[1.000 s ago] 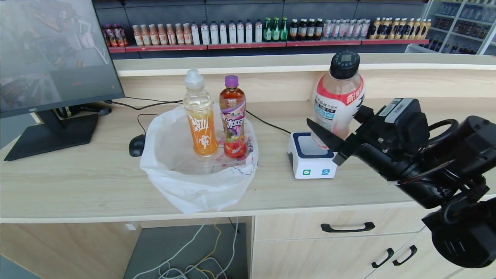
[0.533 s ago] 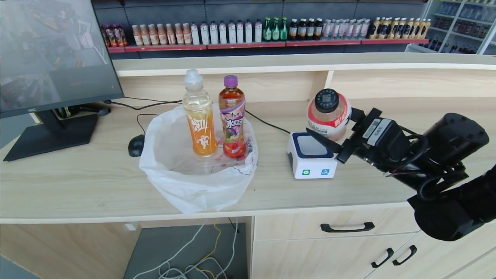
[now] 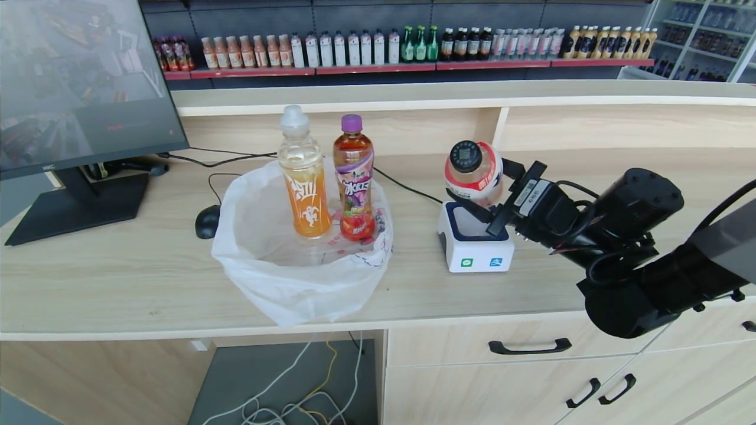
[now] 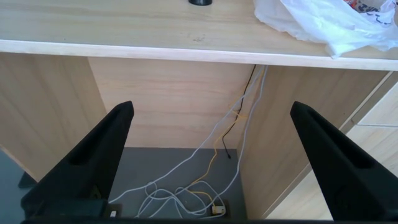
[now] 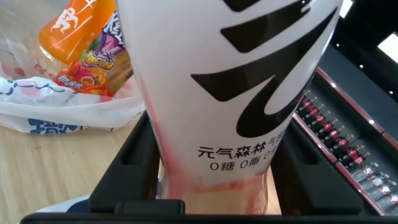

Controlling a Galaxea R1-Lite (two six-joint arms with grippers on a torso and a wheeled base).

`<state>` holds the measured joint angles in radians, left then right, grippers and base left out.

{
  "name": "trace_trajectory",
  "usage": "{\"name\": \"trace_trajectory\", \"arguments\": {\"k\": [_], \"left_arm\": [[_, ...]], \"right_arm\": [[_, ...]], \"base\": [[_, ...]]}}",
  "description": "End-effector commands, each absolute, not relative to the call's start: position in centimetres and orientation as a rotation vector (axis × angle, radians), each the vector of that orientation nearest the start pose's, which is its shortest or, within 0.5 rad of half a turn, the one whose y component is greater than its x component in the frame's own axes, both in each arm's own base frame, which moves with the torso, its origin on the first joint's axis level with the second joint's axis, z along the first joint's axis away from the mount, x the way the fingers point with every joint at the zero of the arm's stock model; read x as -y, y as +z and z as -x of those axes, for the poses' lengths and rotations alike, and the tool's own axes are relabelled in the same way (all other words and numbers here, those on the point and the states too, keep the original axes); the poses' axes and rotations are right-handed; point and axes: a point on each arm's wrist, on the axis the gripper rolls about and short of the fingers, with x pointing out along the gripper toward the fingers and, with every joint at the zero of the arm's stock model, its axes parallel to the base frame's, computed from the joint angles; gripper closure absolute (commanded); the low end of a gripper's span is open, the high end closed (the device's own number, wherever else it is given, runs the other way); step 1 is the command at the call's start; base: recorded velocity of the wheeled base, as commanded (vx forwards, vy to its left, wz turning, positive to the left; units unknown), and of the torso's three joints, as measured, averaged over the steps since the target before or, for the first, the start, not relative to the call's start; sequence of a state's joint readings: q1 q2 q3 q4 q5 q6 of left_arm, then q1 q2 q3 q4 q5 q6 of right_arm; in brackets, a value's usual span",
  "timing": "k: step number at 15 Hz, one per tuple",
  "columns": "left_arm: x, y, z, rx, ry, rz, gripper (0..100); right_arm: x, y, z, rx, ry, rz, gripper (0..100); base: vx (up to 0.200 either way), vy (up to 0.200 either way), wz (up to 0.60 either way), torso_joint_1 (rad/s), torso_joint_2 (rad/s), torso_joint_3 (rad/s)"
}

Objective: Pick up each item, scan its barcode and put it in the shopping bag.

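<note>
Right gripper (image 3: 479,188) pinching bottle (image 3: 483,176) over scanner (image 3: 472,248), shopping bag (image 3: 295,283) near, left gripper (image 4: 211,109) spread below counter (image 4: 124,25) edge

Camera placement, three views.
The head camera looked forward and down onto the pale wood-grain counter (image 3: 118,277), at middle range. The left wrist camera sat low in front of the counter, facing the loose white and yellow cables (image 4: 180,199) beneath it, and shared with the head view the crumpled white plastic shopping bag (image 4: 323,25). The right wrist camera sat hard against the pink-and-white labelled drink bottle (image 5: 236,74), sharing bottle and bag with the head view.
</note>
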<state>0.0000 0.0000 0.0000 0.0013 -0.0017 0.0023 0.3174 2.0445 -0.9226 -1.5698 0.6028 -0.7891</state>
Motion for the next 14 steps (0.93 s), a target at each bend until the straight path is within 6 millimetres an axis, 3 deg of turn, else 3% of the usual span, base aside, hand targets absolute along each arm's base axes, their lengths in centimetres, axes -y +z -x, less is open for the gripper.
{"name": "trace_trajectory", "arguments": {"k": [1,8,14], "left_arm": [[0.00,7.53,2.28,-0.002,-0.002,-0.003,0],[0.00,7.53,2.28,-0.002,-0.002,-0.003,0],[0.00,7.53,2.28,-0.002,-0.002,-0.003,0]], "right_arm": [[-12.91,18.55,-35.02,0.806,0.673,0.790,100],[-12.31,19.54,-34.87,0.851,0.694,0.806,100],[-12.74,19.17,-34.53,0.840,0.717,0.796,100]], "base": [[0.000,0.000,0.00,0.000,0.00,0.000],[0.000,0.000,0.00,0.000,0.00,0.000],[0.000,0.000,0.00,0.000,0.00,0.000]]}}
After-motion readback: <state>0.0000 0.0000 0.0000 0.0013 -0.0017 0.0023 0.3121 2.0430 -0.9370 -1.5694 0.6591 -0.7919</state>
